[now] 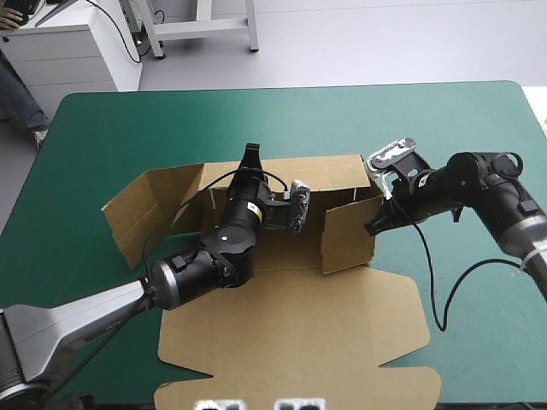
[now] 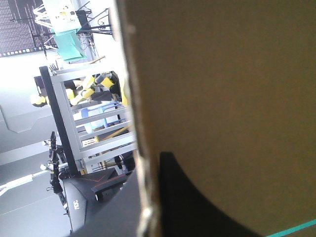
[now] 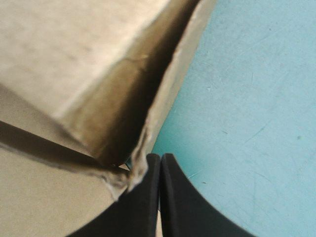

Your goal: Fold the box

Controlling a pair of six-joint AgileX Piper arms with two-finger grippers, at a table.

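The brown box lies mid-table with its lid flat toward the front edge and its back wall and right wall raised. My left gripper reaches over the tray floor to the back wall's top edge. In the left wrist view that gripper is shut on the box; one black finger lies on the board's face, the other shows on the left, past the board's edge. My right gripper is shut, its tip against the outer side of the right wall. The right wrist view shows this gripper beside a frayed board corner.
A left flap of the box leans outward, half raised. Bare teal-green cover lies to the right of the box and beyond the back wall. The table's far edge runs near the top of the high view.
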